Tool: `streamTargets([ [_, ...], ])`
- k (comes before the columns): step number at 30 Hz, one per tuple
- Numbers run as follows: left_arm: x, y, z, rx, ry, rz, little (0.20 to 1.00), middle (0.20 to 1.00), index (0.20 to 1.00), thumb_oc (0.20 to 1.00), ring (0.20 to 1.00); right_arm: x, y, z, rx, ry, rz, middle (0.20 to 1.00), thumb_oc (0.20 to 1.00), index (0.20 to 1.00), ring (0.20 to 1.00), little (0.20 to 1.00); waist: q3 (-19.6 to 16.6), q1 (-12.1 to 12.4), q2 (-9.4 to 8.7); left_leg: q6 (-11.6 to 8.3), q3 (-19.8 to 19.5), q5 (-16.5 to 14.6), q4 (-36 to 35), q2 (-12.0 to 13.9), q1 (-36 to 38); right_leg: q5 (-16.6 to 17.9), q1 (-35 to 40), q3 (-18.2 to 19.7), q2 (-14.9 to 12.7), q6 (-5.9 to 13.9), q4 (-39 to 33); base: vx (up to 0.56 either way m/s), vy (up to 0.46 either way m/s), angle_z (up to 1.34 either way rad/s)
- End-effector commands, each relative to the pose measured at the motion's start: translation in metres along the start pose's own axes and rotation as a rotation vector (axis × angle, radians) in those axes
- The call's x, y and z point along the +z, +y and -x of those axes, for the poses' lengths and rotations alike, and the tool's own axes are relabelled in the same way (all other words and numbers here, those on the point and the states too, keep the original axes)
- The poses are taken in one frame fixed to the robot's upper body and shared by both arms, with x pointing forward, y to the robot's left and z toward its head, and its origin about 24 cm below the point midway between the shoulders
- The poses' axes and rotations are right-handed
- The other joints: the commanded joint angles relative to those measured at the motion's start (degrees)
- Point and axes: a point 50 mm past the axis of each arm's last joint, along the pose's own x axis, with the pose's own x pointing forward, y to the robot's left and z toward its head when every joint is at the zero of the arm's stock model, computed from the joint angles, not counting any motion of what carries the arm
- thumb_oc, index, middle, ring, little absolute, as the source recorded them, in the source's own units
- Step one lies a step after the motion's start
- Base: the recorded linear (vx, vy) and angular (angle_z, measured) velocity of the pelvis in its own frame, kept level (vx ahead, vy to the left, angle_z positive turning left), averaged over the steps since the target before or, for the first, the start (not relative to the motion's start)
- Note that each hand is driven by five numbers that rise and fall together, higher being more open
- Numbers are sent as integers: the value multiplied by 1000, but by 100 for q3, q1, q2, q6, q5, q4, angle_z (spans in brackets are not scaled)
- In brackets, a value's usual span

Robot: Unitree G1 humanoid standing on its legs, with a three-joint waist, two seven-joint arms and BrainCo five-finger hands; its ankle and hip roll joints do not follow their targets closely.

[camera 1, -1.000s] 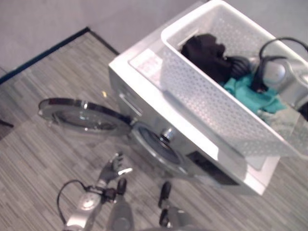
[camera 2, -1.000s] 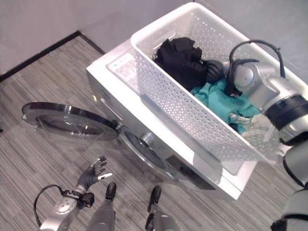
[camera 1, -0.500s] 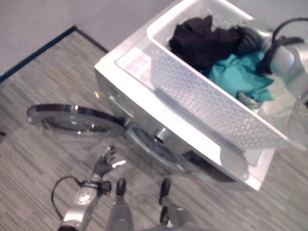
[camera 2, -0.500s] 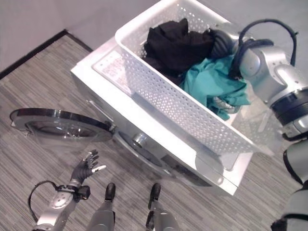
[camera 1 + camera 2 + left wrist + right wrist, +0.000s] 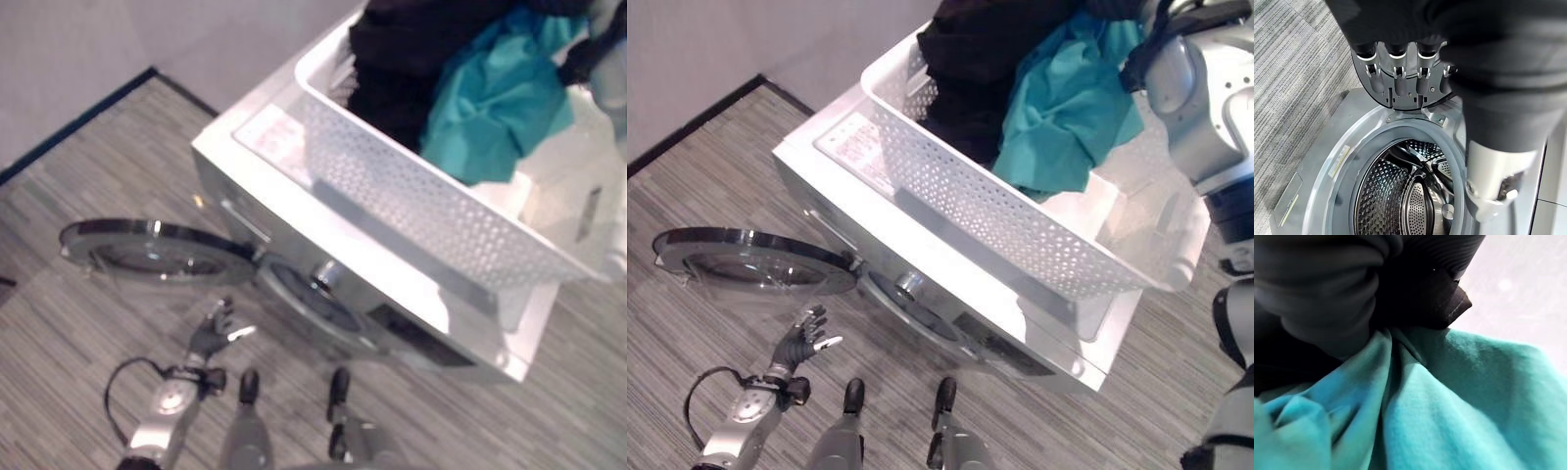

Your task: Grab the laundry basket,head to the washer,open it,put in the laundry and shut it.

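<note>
The basket (image 5: pixel 1038 230) sits on top of the washer (image 5: pixel 921 264), so fetching it and walking over look done, and the door (image 5: pixel 754 266) is swung fully open to the robot's left, lying almost flat out over the floor (image 5: pixel 686 176). The left wrist view looks straight into the bare steel drum (image 5: pixel 1400 196), with no clothing inside it. The laundry is a black garment (image 5: pixel 980 59) and a teal garment (image 5: pixel 1068 108), both lifted in a bunch above the basket's far end, with their lower folds hanging inside it. The right hand is buried in that bunch; its wrist view shows the dark cover pressed into teal cloth with a scrap of black beside it, and I cannot tell how its fingers are set. The left hand (image 5: pixel 803 340) hangs low in front of the washer, just below the door, fingers spread and loose, holding nothing. By my reading the loading step is under way: the clothes have yet to go into the drum, and after that the door must be shut
</note>
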Motion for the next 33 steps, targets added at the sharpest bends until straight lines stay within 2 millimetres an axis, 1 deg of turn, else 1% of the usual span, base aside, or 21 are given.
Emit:
streamTargets([
  [1, 13, 7, 0, 2, -65, -104, 1000, 1000, 1000, 1000, 1000, -34, -82, 0, -363, 129, 186, 200, 200, 200, 200, 200, -345, 111, -179, 174, 87, -321, 234, 440, 175, -881, 185, 275, -386, 521, 914, 16, -8, 5],
  [3, 12, 6, -1, 3, -63, -109, 1000, 1000, 1000, 1000, 1000, -38, -87, 1, -389, 144, 203, 200, 200, 200, 200, 200, -360, 111, -181, 173, 79, -335, 239, 443, 212, -894, 220, 274, -381, 524, 919, 12, -6, 10],
  [7, 11, 6, -1, 5, -61, -110, 1000, 1000, 1000, 1000, 1000, -39, -88, 1, -399, 152, 208, 200, 200, 200, 200, 200, -368, 110, -184, 173, 78, -339, 242, 447, 222, -896, 232, 273, -383, 524, 921, 10, 4, 2],
  [8, 10, 5, -2, 9, -55, -114, 1000, 1000, 1000, 1000, 1000, -39, -87, 1, -405, 149, 162, 200, 200, 200, 200, 200, -440, 90, -181, 175, 97, -374, 257, 448, 312, -922, 295, 275, -382, 528, 947, 38, 29, -1],
  [10, 9, 3, -2, 9, -55, -107, 1000, 1000, 1000, 1000, 1000, -35, -83, 0, -391, 133, 104, 200, 200, 200, 200, 200, -429, 82, -181, 177, 107, -386, 263, 447, 352, -936, 322, 292, -376, 525, 967, 18, 15, -1],
  [11, 9, 3, -2, 9, -55, -107, 1000, 1000, 1000, 1000, 1000, -36, -82, 0, -391, 133, 102, 200, 200, 200, 200, 200, -429, 83, -185, 177, 108, -387, 263, 447, 354, -938, 324, 293, -377, 525, 968, 0, 0, 0],
  [12, 9, 0, -3, 3, -61, -94, 1000, 1000, 1000, 1000, 1000, -29, -73, -1, -356, 112, 12, 200, 200, 200, 200, 200, -421, 66, -185, 183, 111, -394, 274, 452, 361, -940, 317, 302, -376, 519, 990, 0, 0, 0],
  [13, 9, 0, -3, 3, -60, -95, 1000, 1000, 1000, 1000, 1000, -29, -73, -1, -356, 113, 11, 200, 200, 200, 200, 200, -423, 67, -190, 183, 111, -394, 275, 452, 361, -941, 317, 302, -376, 519, 990, 0, 0, 0],
  [14, 9, -2, -3, -4, -58, -90, 1000, 1000, 1000, 1000, 1000, -25, -67, -2, -340, 101, -22, 200, 200, 200, 200, 200, -419, 61, -193, 186, 115, -401, 280, 454, 370, -943, 317, 310, -373, 514, 999, 0, 0, 0],
  [15, 9, -2, -3, -4, -58, -91, 1000, 1000, 1000, 1000, 1000, -25, -67, -2, -339, 102, -23, 200, 200, 200, 200, 200, -422, 61, -196, 186, 116, -402, 280, 454, 371, -943, 317, 311, -373, 514, 999, 0, 0, 0],
  [16, 8, -3, -2, -7, -55, -92, 1000, 1000, 1000, 1000, 1000, -23, -62, -2, -325, 95, -32, 200, 200, 200, 200, 200, -424, 51, -207, 187, 129, -405, 276, 455, 383, -939, 310, 311, -370, 514, 1005, 0, 0, 0],
  [20, 8, -3, -2, -3, -58, -93, 1000, 1000, 1000, 1000, 1000, -23, -62, -4, -330, 94, -18, 200, 200, 200, 200, 200, -424, 56, -201, 188, 140, -405, 269, 449, 392, -936, 306, 316, -373, 516, 1007, 0, 0, 0],
  [23, 9, -2, -3, 4, -60, -101, 1000, 1000, 1000, 1000, 1000, -22, -71, -4, -378, 94, 44, 200, 200, 200, 200, 200, -447, 62, -193, 189, 142, -410, 250, 438, 408, -950, 315, 310, -377, 518, 1006, 0, 0, 0],
  [26, 9, 1, -2, 11, -57, -118, 1000, 1000, 1000, 1000, 1000, -27, -84, -3, -436, 106, 160, 200, 200, 200, 200, 200, -477, 93, -199, 188, 126, -418, 237, 425, 422, -956, 338, 289, -389, 525, 999, 0, 0, 0],
  [27, 9, 0, -2, 11, -59, -117, 1000, 1000, 1000, 1000, 1000, -26, -85, -4, -437, 105, 163, 200, 200, 200, 200, 200, -474, 93, -191, 188, 124, -417, 236, 423, 421, -955, 339, 287, -390, 526, 997, 0, 0, 0],
  [30, 10, 2, -2, 17, -64, -125, 1000, 1000, 1000, 1000, 1000, -32, -102, -5, -488, 125, 240, 200, 200, 200, 200, 200, -517, 109, -201, 183, 116, -423, 224, 418, 436, -960, 370, 274, -393, 534, 982, 0, 0, 0],
  [31, 11, 5, -2, 26, -69, -130, 1000, 1000, 1000, 1000, 1000, -34, -117, -7, -532, 137, 274, 200, 200, 200, 200, 200, -555, 127, -239, 178, 105, -426, 225, 417, 443, -963, 400, 266, -396, 537, 969, 0, 0, 0],
  [33, 11, 5, -3, 27, -69, -134, 1000, 1000, 1000, 1000, 1000, -34, -125, -10, -555, 142, 289, 200, 200, 200, 200, 200, -578, 137, -247, 177, 90, -430, 240, 409, 450, -963, 426, 258, -396, 533, 968, 2, 5, 2],
])
